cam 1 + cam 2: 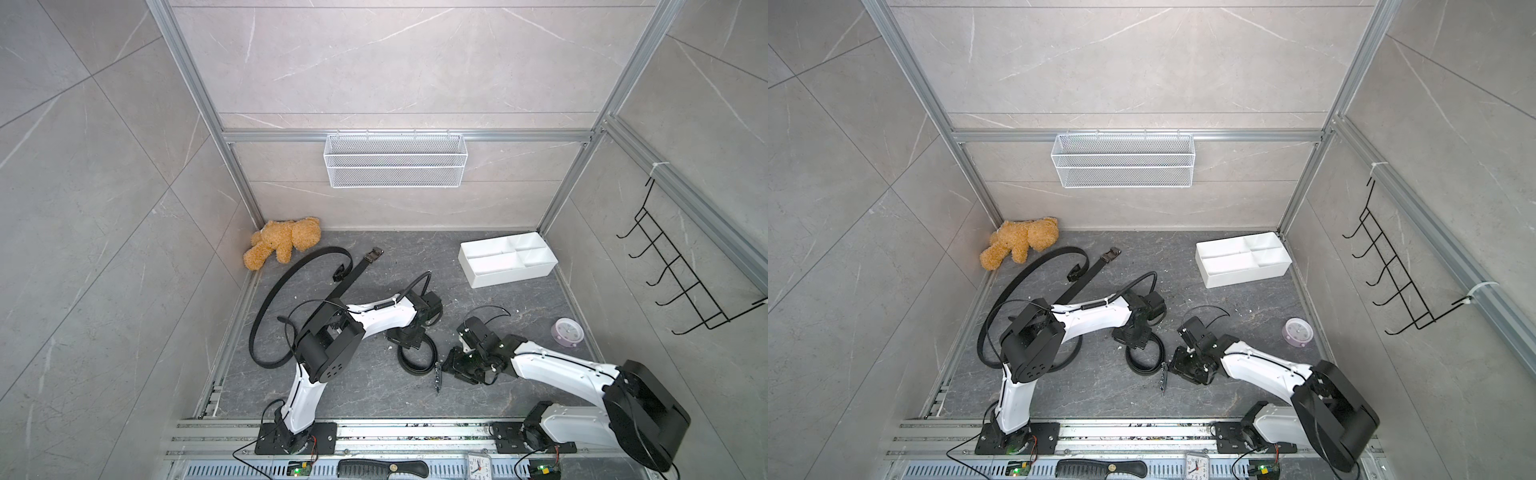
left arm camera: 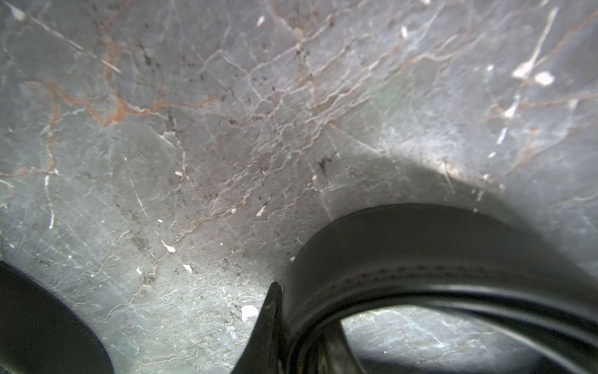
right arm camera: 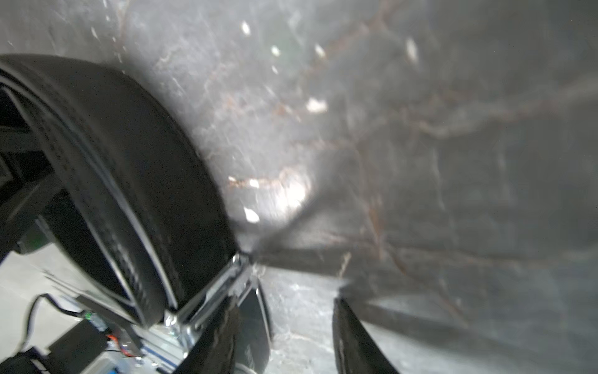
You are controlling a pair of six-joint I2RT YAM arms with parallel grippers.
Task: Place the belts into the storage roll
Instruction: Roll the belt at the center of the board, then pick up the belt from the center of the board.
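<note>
Presently, left claw [image 1: 409, 345] clamped the rim of the coiled belt [image 1: 415, 368] on the tabletop [image 1: 365, 390]; right claw [image 3: 296, 294] stood apart beside its buckle [image 3: 210, 291].

In both top views the left arm [image 1: 374, 318] covers stretches of the looped belt [image 1: 266, 299] and the straight belt [image 1: 357, 270]. The left gripper [image 1: 409, 338] hides its own fingertips and part of the coiled belt [image 1: 415, 368]. The left wrist view cuts that coil off at its edge. The right wrist view is smeared, leaving the buckle [image 3: 210, 291] soft. The clock [image 1: 478, 465] is cropped by the frame's edge.
</note>
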